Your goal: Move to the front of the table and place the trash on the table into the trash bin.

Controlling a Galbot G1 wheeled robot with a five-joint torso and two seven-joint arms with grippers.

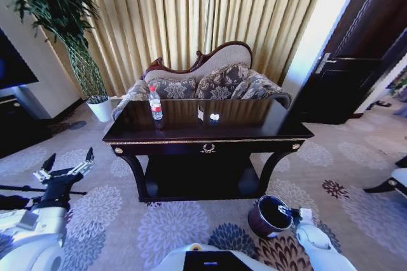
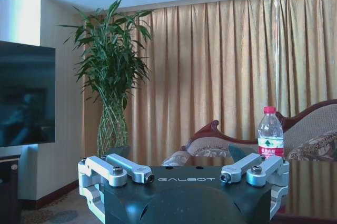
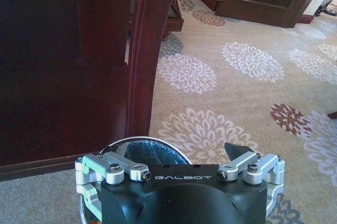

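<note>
Table [image 1: 208, 136] centred ahead, sofa [image 1: 210, 80] directly behind it. On tabletop: bottle [image 1: 155, 104] upright toward left rear; two scraps [image 1: 208, 116] near centre, well apart from bottle. Trash bin [image 1: 269, 215] on carpet, in front of table's right leg, lower than tabletop. Potted plant [image 1: 76, 42] left of sofa, behind table's left end. Left gripper [image 1: 65, 171] raised above tabletop height, left of table front. Right gripper [image 3: 179, 169] just above the bin rim.
</note>
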